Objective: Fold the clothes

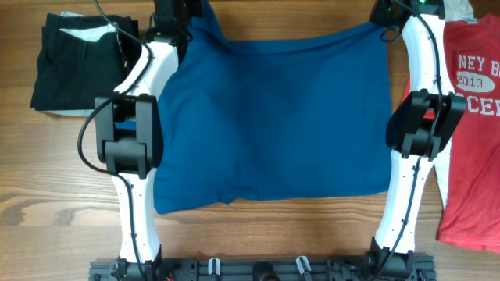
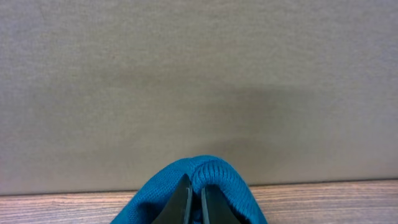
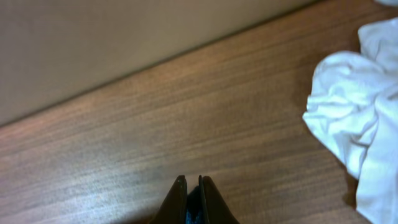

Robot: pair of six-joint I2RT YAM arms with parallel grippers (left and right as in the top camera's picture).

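- A black garment [image 1: 74, 66] lies folded into a rough rectangle at the far left corner of the table [image 1: 62, 207], with a pale piece [image 1: 87, 33] showing at its top edge
- The left arm [image 1: 134, 117], white links with black joints, reaches along the left edge of the shirt to its far corner
- The left gripper [image 2: 194, 186] has its dark, tapered fingers pressed nearly together, pinching a rounded fold of ribbed blue hem
- The dark-blue shirt [image 1: 273, 117] lies spread flat in the middle of the table between the two arms; it is a soft matte knit, roughly rectangular, with faint creases and a wavy near edge
- The right gripper [image 3: 193, 182] is at the shirt's far right corner, its fingers close together with a sliver of blue cloth caught between them
- A crumpled white cloth [image 3: 360, 124] lies on the wood to the right of that gripper
- A red T-shirt [image 1: 473, 125] with white lettering lies flat along the right edge, partly out of frame
- The table is smooth brown wood-grain, and a plain grey wall [image 2: 199, 74] rises just behind its far edge
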